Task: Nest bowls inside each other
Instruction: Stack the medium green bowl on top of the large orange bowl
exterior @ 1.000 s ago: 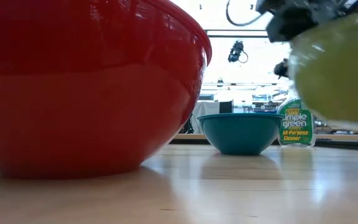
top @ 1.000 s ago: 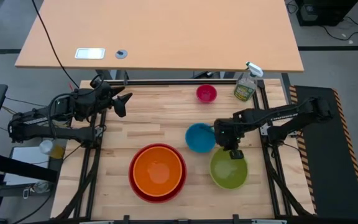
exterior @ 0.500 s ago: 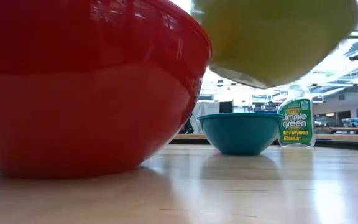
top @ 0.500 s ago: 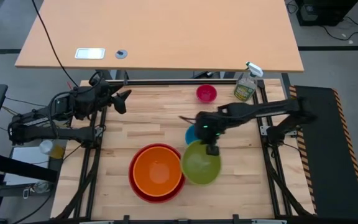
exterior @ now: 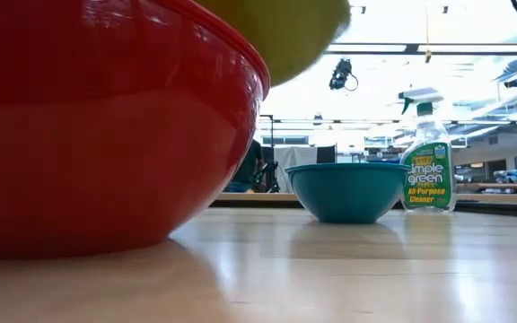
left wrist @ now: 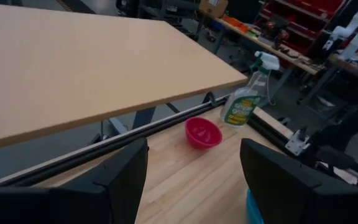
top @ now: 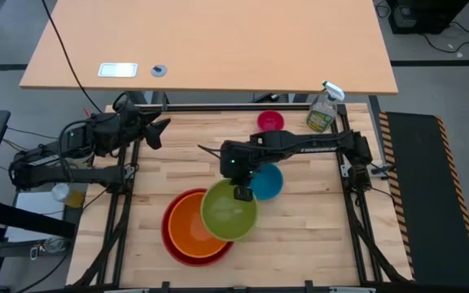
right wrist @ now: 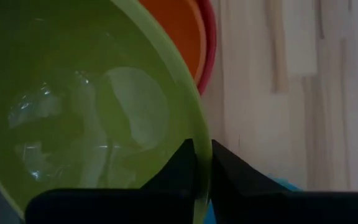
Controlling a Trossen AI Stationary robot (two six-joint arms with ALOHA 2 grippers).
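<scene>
My right gripper [top: 241, 193] is shut on the green bowl [top: 229, 210], which hangs over the right part of the orange bowl [top: 190, 228]. The orange bowl sits nested in the red bowl [top: 173, 244], whose base rests on the table. The blue bowl [top: 267, 181] stands just right of the green one, and the small pink bowl [top: 270, 121] stands at the far edge. In the low view, the green bowl [exterior: 285, 36] shows above the red bowl's rim [exterior: 240, 54]. My left gripper [top: 157, 130] stands open at the far left, holding nothing. My right gripper holds the green bowl by its rim [right wrist: 199, 163], on the side toward the blue bowl. One finger [right wrist: 180, 167] is inside the bowl and the other [right wrist: 232, 171] outside. The fingers slant down from above. The bowl is lifted clear, mouth up.
A clear spray bottle [top: 322, 110] with a green label stands at the far right corner, near the pink bowl. A large tan tabletop [top: 210, 45] lies beyond the far edge. Bare wood [top: 316, 244] shows at the near right.
My right gripper has carried the green bowl up and toward the table's left edge, from the near right past the blue bowl to above the orange and red bowls. The red bowl with the orange one in it has shifted a little toward the near left.
</scene>
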